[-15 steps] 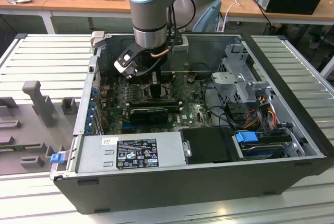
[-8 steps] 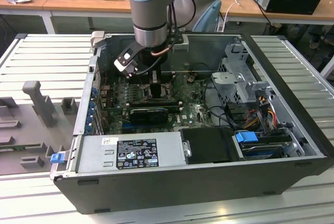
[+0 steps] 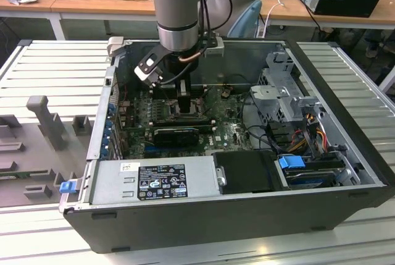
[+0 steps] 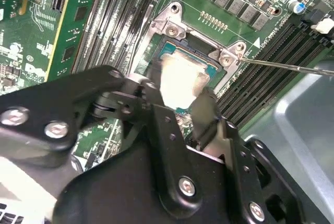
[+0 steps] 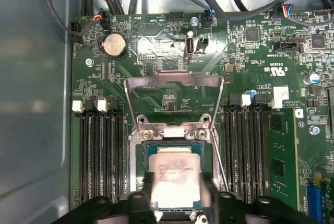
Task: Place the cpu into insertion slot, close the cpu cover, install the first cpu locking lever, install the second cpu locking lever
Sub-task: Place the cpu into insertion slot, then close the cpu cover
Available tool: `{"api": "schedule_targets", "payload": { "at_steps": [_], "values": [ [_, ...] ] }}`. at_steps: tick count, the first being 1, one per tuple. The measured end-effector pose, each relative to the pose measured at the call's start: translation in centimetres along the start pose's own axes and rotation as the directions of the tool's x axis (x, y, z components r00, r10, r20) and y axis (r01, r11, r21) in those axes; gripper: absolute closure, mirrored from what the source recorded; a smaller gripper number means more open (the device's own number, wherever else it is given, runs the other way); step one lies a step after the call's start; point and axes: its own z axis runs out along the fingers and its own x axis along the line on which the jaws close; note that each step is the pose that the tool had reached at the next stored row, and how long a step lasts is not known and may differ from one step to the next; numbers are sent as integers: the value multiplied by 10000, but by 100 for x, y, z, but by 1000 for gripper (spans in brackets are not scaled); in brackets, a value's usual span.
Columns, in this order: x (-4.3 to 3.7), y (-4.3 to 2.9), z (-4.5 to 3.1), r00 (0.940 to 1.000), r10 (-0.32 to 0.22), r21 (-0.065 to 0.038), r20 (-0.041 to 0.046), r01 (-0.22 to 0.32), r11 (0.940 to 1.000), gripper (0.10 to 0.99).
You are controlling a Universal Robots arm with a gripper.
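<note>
Exterior view: arm (image 3: 179, 5) is reaching down into the open case (image 3: 345, 154). Pincer (image 3: 185, 99) is hanging right over the socket (image 3: 188, 115).

Second wrist view: pincer (image 4: 180, 98) is open around the cpu (image 4: 180, 78) at the socket (image 4: 168, 51). It looks not quite seated. One lever (image 4: 292, 66) is sticking out free beside the socket.

First wrist view: cpu (image 5: 175, 174) is lying over the socket. Cover (image 5: 175, 80) is standing flipped open just beyond the socket.

Judgement: placing is under way; cover and both levers are not yet done.
</note>
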Motion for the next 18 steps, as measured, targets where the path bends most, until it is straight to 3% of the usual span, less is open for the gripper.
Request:
{"api": "schedule_targets", "payload": {
  "at_steps": [2,3,5,18],
  "values": [
    [0,2,-17,10000,0,0,0,0,10000,749],
    [1,3,-27,10000,0,0,1,0,10000,871],
    [1,4,-38,10000,0,-1,-1,0,10000,980],
    [2,9,-89,10000,1,-1,-1,-1,10000,980]
  ]
}}
